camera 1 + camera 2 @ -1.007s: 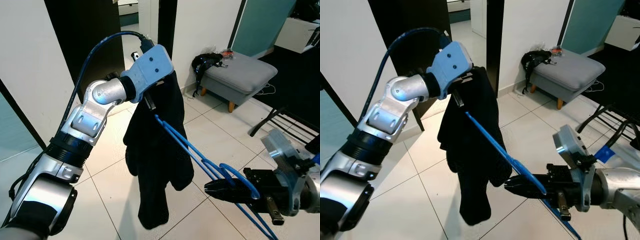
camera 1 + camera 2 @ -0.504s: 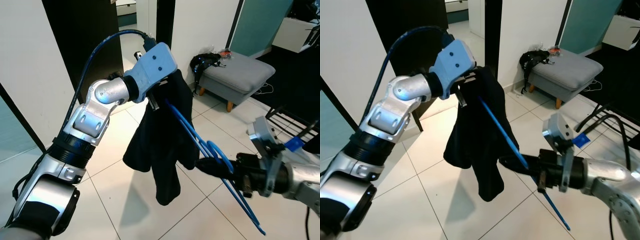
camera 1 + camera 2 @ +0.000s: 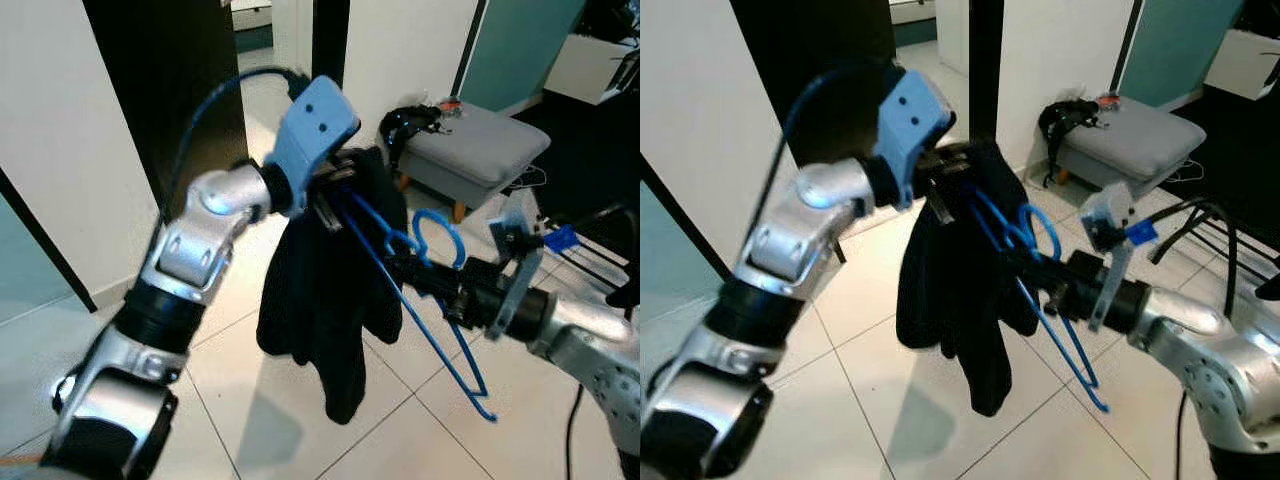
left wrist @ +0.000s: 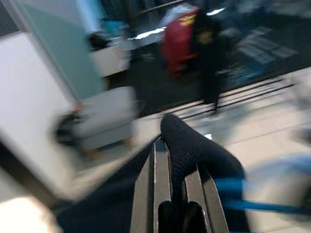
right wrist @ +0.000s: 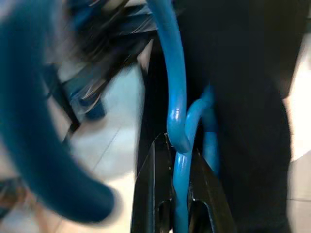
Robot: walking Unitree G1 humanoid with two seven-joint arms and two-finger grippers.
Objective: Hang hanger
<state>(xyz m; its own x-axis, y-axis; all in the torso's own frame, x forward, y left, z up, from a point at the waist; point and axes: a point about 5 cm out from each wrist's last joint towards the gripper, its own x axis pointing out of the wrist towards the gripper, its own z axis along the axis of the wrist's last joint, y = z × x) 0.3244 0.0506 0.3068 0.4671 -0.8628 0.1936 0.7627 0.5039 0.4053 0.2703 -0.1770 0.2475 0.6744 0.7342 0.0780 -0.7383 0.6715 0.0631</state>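
Observation:
A black garment [image 3: 320, 300] hangs from my left gripper [image 3: 335, 190], which is raised at chest height and shut on the cloth's top edge. In the left wrist view the fabric [image 4: 189, 145] is bunched between the two fingers [image 4: 146, 194]. A blue hanger [image 3: 1070, 360] is held by my right gripper [image 3: 400, 268], shut on the wire below its hook [image 3: 432, 213]. One hanger arm runs up into the garment beside the left gripper. The other end points down toward the floor. The right wrist view shows the blue wire [image 5: 177, 97] pinched between the fingers [image 5: 150, 194].
A grey ottoman [image 3: 480, 140] with a black item [image 3: 410, 118] on it stands behind, by the white wall. A black metal rack [image 3: 1230, 230] is at the right. A dark doorway [image 3: 180, 80] opens behind my left arm. The floor is pale tile.
My right gripper has lifted the hanger and brought it in to the garment, with the hook now upright near the left gripper. The garment has swung a little.

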